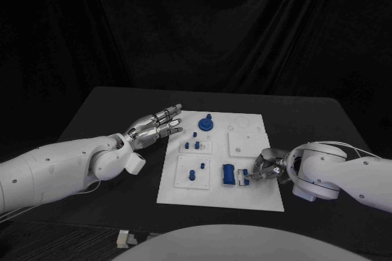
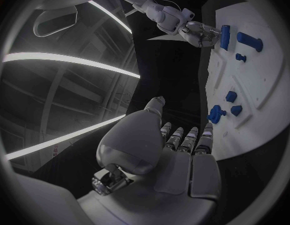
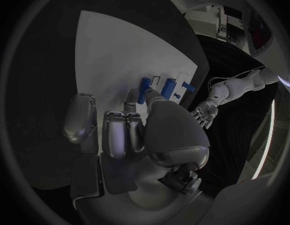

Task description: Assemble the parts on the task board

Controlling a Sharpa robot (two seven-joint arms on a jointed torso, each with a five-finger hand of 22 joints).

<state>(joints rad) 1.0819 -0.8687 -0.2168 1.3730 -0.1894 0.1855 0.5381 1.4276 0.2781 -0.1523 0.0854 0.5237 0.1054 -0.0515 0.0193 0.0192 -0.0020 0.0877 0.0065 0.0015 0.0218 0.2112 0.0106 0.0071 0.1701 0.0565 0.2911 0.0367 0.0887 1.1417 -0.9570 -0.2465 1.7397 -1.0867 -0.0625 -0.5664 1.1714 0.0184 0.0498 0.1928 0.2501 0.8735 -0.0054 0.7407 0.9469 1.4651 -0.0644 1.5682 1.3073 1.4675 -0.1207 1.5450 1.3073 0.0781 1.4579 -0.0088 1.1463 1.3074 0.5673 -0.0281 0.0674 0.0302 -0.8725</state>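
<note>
Board (image 1: pixel 245 159): white, matt, smooth, plastic by appearance; parts (image 1: pixel 229 175): blue plastic, smooth, slight sheen; table (image 1: pixel 106 111): black, matt; backdrop (image 1: pixel 196 34): black cloth, folded, matt; arms (image 1: pixel 57 170): white glossy plastic shells; left hand (image 1: pixel 155 125) and right hand (image 1: pixel 268 167): silver, metallic sheen, smooth.

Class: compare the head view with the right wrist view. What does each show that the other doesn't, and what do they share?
Head view alone: the round blue part at the board's far edge. Right wrist view alone: the right hand from behind, fingers reaching a blue block. Shared: the white task board, and the left hand holding nothing.
</note>
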